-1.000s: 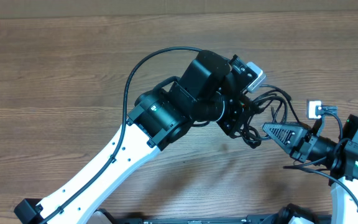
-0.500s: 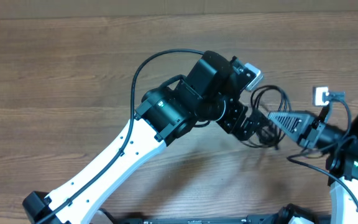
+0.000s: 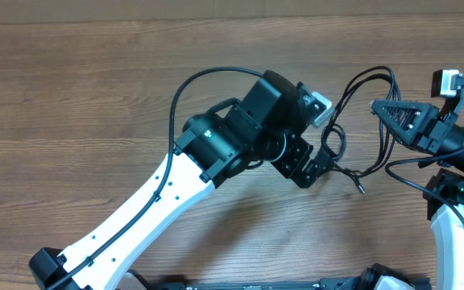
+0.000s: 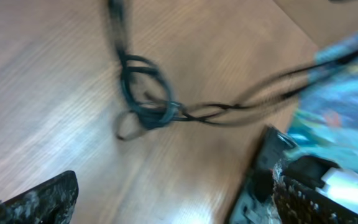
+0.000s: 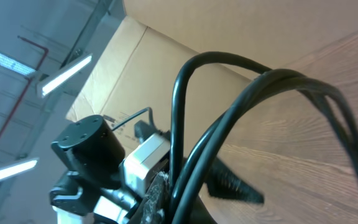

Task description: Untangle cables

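The cables (image 3: pixel 353 121) are thin black cords hanging above the wooden table (image 3: pixel 71 97). A small knot of them (image 3: pixel 334 147) sits right beside my left gripper (image 3: pixel 316 165), and a loose end (image 3: pixel 361 189) trails toward me. In the left wrist view the knot (image 4: pixel 148 106) lies ahead of the left gripper (image 4: pixel 173 196). That gripper is open, with only bare wood between its fingers (image 4: pixel 36 199). My right gripper (image 3: pixel 381 107) is shut on several cable strands (image 5: pixel 229 124) and holds them up at the right. They loop over its tip (image 3: pixel 389 74).
The left arm's own thick black cable (image 3: pixel 176 97) arches over the table's middle. A cardboard wall (image 3: pixel 216 8) runs along the far edge. The left arm's wrist (image 5: pixel 86 149) shows close behind the held strands in the right wrist view.
My left gripper has opened and let go of the cables. My right gripper has pulled its strands away to the far right, stretching the bundle out from the knot.
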### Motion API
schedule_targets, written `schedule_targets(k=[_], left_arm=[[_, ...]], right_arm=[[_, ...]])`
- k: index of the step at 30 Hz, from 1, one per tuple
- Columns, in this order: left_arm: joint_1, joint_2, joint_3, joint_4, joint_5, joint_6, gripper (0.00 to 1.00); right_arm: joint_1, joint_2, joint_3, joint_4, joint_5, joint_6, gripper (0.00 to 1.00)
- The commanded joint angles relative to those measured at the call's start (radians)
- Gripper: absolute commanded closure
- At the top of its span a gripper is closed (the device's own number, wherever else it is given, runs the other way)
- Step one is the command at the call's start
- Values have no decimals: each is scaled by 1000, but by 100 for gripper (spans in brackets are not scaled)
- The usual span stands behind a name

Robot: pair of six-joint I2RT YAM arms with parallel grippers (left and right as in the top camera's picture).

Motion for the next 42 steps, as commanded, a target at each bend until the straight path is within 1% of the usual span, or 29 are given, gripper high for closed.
schedule_targets(k=[1,4,6,8,10,12,13,14,16,17,18,23,26,27,28,30,32,33,34,35,36,38,40,42], left_arm=[[34,4,15,11,-80,-21,0],[35,27,15,13,-80,-40,0],[35,54,15,32,-58,-82,0],[35,84,15,83,27,-85,0],[35,112,15,169,140,-90,0],[35,135,15,227,165,-120,0],[35,145,15,236,168,-122,2],[35,162,15,237,168,-122,35],[35,175,15,237,167,-131,78],[35,181,15,239,167,-134,89],[35,185,15,241,167,-134,96],[47,190,15,241,158,-133,96],[90,190,15,233,163,-140,96],[115,188,15,219,177,-140,96],[140,184,15,204,198,-140,96],[174,169,15,180,216,-136,96],[212,110,15,168,210,-83,96],[220,61,15,169,177,-57,96],[220,10,15,160,98,-51,96],[220,-52,15,142,6,-49,96],[220,-84,15,129,-34,-49,96],[220,-141,15,101,-80,-32,96],[220,-191,15,64,-108,-23,96],[220,-223,15,47,-115,-21,96]], right_arm=[[1,-12,55,9,39,54,96],[1,-12,89,10,51,82,96],[1,-12,122,11,55,103,96],[9,-13,158,13,54,105,96],[27,-13,189,13,55,122,96],[39,-13,207,13,54,129,96],[42,-13,210,13,54,139,96],[53,-13,211,13,56,156,96],[66,-13,211,13,59,179,96],[74,-13,212,14,63,189,96],[78,-13,212,18,69,189,96],[79,-14,212,44,62,222,96],[79,-14,212,95,51,251,96],[79,-12,212,93,32,237,96],[78,-6,212,72,-4,185,96],[78,10,212,-10,-72,110,96],[78,48,211,-174,-111,-11,96],[78,74,211,-255,-99,-53,96],[78,102,211,-292,-75,-68,96],[78,138,211,-293,-37,-67,96],[78,153,211,-293,-17,-67,96],[78,186,211,-309,26,-67,96],[79,202,211,-391,79,-87,96],[79,202,211,-500,135,-142,96]])
